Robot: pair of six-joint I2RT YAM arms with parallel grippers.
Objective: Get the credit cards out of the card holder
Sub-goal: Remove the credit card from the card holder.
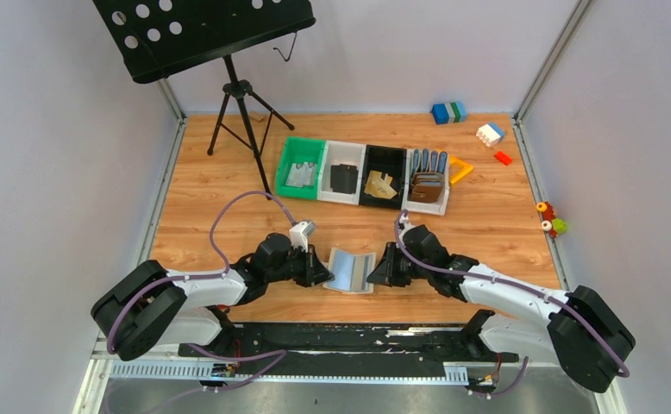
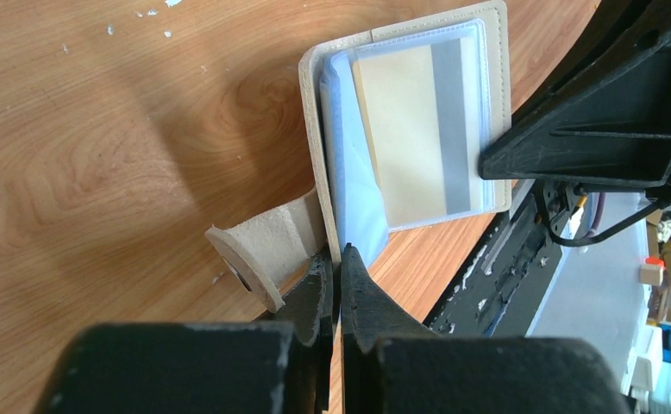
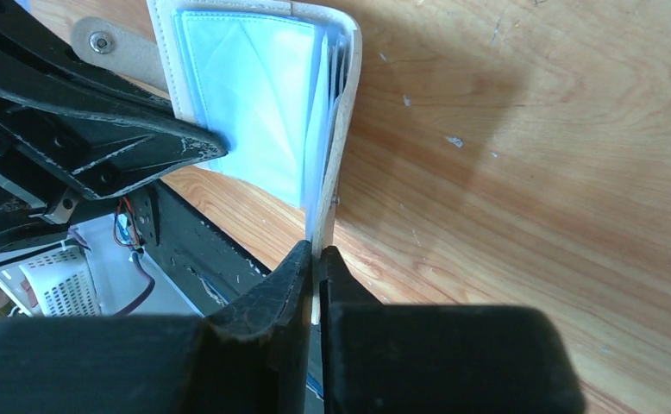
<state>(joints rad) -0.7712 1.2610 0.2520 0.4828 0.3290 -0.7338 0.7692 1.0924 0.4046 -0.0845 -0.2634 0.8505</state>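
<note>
You had the card holder (image 1: 351, 271) spread open near the front edge of the table (image 1: 220, 185), between the two arms. Left gripper (image 2: 339, 263) clamped on the left cover's edge, beside the strap tab (image 2: 263, 254). Right gripper (image 3: 315, 259) pinched the opposite cover the same way.

Step in hand, by my reading: holding it open, no card drawn yet. A gold card (image 2: 405, 129) with a grey stripe sat inside a glossy clear sleeve (image 2: 487, 129). Lining pale blue; cover matte beige, stitched, floppy.

Next move likely called for freeing one claw to nip the card's thin edge while the other anchored the holder.
</note>
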